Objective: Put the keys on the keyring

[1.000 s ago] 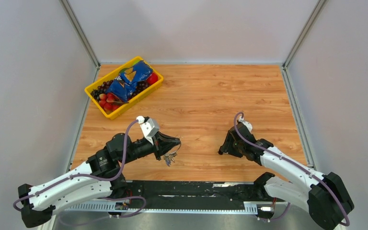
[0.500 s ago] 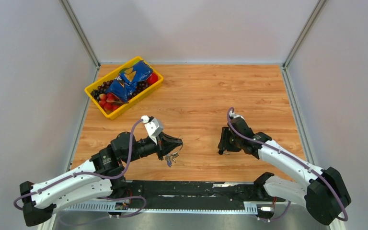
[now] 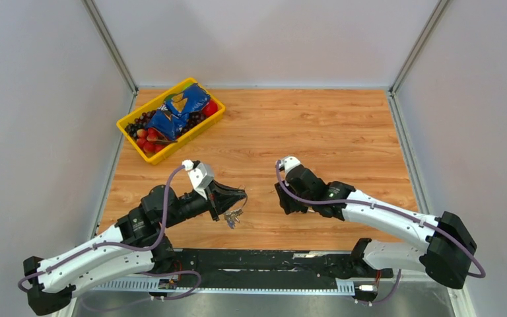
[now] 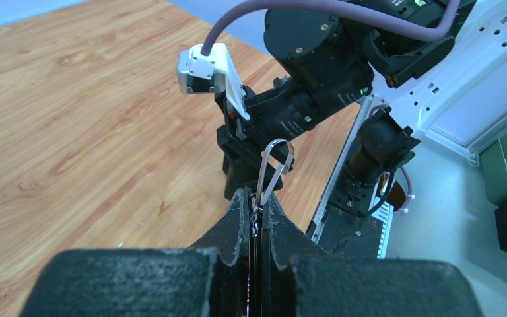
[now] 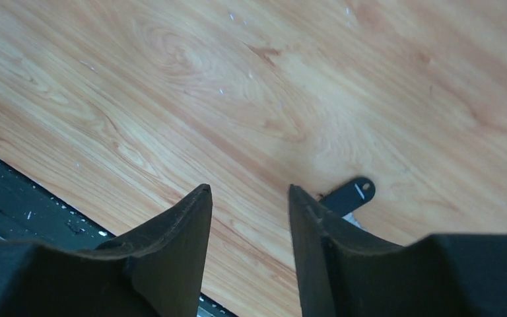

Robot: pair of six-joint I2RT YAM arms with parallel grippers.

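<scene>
Our left gripper is clamped on the thin silver wire keyring. Our right gripper, jaws apart and empty, hovers near a small black-headed key. We judge it must grasp that key next.

Right pincer hung over the wood table with its fingers spread apart. A black-headed key lay flat just beside one finger, partly hidden.

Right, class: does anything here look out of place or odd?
One black-headed key lies loose on the table, beside the open right gripper, apart from the keyring pinched in the left gripper.
</scene>
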